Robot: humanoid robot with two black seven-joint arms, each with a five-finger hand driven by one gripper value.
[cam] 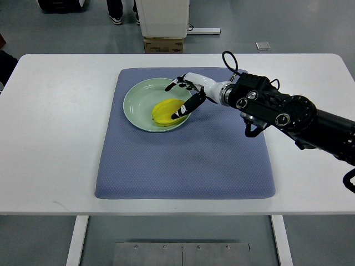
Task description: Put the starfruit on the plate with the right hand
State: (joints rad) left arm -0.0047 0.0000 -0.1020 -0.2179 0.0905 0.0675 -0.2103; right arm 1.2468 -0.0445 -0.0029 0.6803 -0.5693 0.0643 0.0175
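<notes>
Top view looks steeply down on my white rectangular counter [55,138], where a blue-grey textured fabric mat [183,160] covers the middle. On the far left part of that mat sits a round pale green plate [136,100], and the yellow ridged starfruit [165,111] lies inside it, toward the plate's right near side, resting on the plate's surface. My right arm comes in from the right edge, black and jointed along the forearm, ending in my white and black right hand [186,95], which reaches over the plate's right rim. My fingers [173,85] are spread loosely rather than curled tight; the upper ones point left above the plate's far rim, while the lower dark-tipped digit lies against the right side of the starfruit. I cannot tell for certain whether that contact is a grip or only a touch. Beyond the far edge of the counter stand a brown cardboard box [163,44] and a white cabinet-like unit [162,16] on the grey floor, with a person's feet [116,19] just beside it.
</notes>
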